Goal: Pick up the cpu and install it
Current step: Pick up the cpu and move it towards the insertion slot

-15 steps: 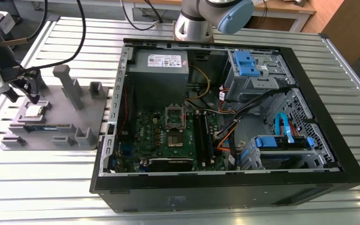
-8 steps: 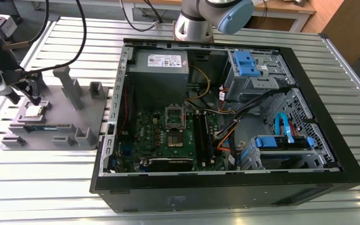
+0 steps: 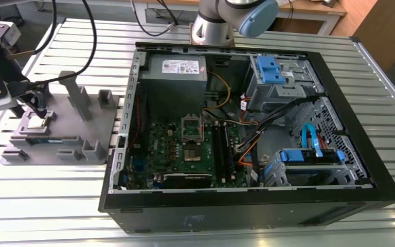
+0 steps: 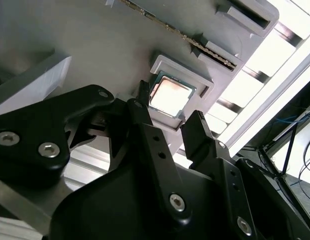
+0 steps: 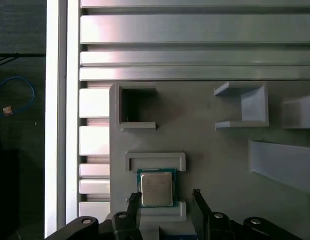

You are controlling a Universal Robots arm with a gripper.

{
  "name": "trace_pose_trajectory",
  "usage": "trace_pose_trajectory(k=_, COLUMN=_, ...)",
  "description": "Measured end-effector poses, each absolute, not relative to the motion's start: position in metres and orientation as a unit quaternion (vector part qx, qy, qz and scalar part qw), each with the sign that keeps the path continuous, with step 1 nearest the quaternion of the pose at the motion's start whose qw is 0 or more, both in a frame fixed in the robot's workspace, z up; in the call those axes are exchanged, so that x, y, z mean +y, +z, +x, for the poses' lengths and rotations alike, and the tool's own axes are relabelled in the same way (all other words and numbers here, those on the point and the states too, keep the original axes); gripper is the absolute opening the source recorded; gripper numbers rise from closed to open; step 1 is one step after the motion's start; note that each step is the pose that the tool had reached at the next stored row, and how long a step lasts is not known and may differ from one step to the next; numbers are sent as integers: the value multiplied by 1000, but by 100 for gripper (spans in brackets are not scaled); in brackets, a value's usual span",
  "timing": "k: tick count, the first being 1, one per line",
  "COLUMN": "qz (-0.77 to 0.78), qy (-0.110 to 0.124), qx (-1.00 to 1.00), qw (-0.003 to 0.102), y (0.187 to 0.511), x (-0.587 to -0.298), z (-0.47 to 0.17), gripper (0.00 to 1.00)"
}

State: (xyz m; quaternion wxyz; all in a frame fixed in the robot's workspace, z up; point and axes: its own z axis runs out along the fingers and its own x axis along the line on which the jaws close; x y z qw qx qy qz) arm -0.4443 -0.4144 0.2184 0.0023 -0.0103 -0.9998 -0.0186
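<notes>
Your claw hangs part open, 1 finger either side of the cpu, which sits in its grey holder.

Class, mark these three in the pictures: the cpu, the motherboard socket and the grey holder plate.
cpu (image 5: 156, 189), first wrist view, middle of its metal top.
motherboard socket (image 3: 193, 130), exterior view, its dark centre.
grey holder plate (image 5: 220, 165), first wrist view, bare surface.
</notes>
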Motion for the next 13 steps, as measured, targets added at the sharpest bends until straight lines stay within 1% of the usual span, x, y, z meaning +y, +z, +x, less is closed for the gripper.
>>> trace_pose_trajectory(k=13, qz=-10, qy=-18, qx=-1000, qw=2, y=214, x=-414, z=-444, gripper=53)
